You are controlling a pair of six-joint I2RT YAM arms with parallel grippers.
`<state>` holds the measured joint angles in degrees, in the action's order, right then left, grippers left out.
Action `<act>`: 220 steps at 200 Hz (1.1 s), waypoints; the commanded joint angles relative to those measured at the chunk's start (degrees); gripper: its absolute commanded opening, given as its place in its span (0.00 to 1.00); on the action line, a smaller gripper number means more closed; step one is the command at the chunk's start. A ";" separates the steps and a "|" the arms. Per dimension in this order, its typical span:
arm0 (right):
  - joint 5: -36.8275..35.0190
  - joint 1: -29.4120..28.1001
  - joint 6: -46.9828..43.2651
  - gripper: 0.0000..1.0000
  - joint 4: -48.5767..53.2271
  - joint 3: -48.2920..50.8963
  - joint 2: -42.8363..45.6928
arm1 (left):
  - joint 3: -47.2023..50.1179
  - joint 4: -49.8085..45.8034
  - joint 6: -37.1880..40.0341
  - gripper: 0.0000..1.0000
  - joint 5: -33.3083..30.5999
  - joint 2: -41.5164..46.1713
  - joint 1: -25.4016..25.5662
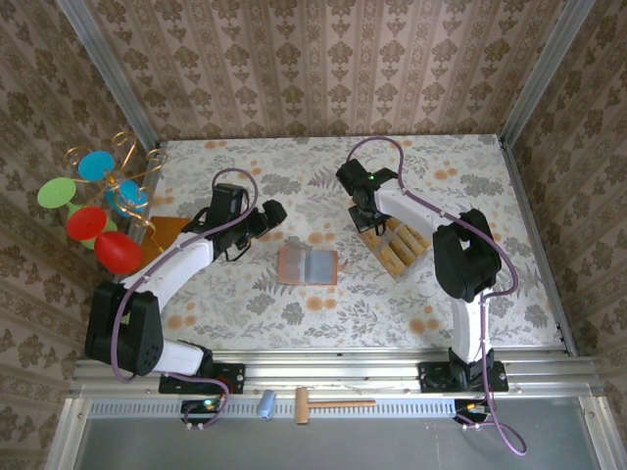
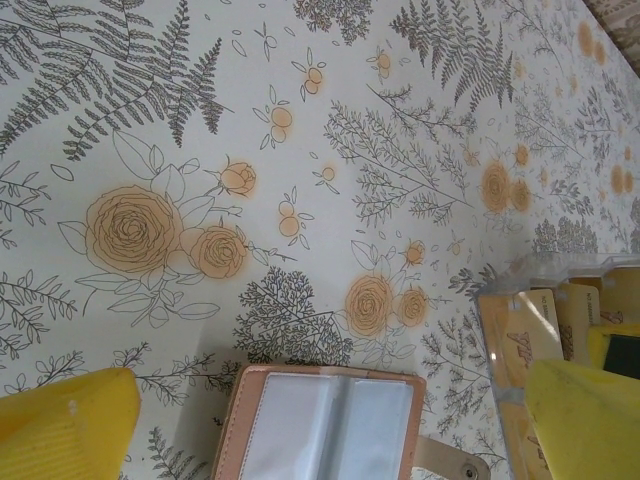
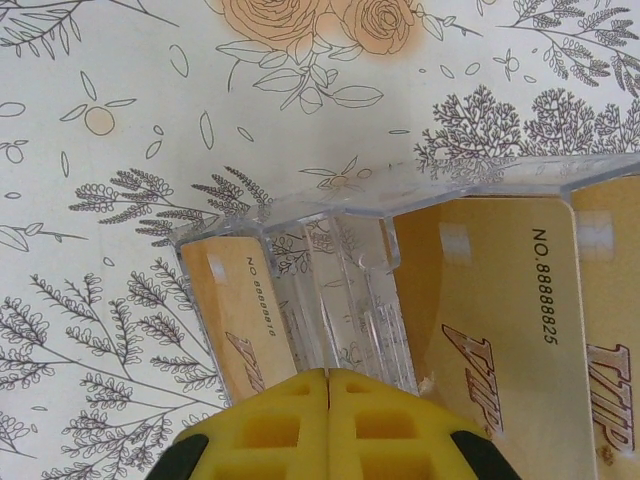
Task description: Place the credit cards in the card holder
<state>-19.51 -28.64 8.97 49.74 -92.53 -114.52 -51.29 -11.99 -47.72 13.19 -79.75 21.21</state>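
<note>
Step in hand reads as the card pick, not yet made. The right gripper [image 3: 328, 388] is low at the far-left end of the clear rack [image 3: 330, 212], pads clenched together with no card between them and tips on an empty slot divider. The left gripper [image 1: 266, 215] hovers just far-left of the card holder [image 1: 308, 265], its fingers [image 2: 70, 425] spread wide and holding nothing. The holder lies flat and open on the table [image 1: 441, 176] between the arms, just left of the rack, inner side up. The pockets look empty in the part that shows. Its long axis runs left-right and its fold near-far, and the strap tab with snap [image 2: 452, 462] sticks out on the rack side. The credit cards [image 3: 500, 330] all sit in the rack right of the holder, leaning in the slots with printed faces up. Their long axis runs along the slots and points back at the right gripper, and the rack sits skewed to the table edges. Next move, my read: open the right jaws, straddle one card's near edge, pinch it, and draw it out along the slot, not sideways. Then carry it left and turn it to line up with a pocket mouth. The left arm is probably needed to pin the holder so it doesn't slide.
</note>
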 commanded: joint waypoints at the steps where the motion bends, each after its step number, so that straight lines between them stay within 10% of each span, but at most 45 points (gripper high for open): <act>1: 0.52 0.24 -0.87 0.00 0.52 0.93 0.25 | -0.18 -0.54 1.52 1.00 0.87 0.38 -0.45; 114: 12.66 0.32 8.21 0.00 -4.56 2.22 18.84 | -4.86 -10.49 16.90 1.00 -2.58 -5.30 -0.30; 164: 29.88 -0.86 32.01 0.00 -33.95 23.69 26.30 | -6.71 -14.80 20.89 1.00 -6.44 -6.15 0.77; 220: 27.91 -8.41 45.98 0.00 -58.57 39.69 24.46 | -4.52 -15.78 22.09 1.00 -10.96 -4.54 2.21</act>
<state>8.21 -34.22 45.87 7.27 -56.69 -89.62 -56.23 -25.78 -27.97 5.39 -85.97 22.55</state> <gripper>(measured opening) 0.066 0.999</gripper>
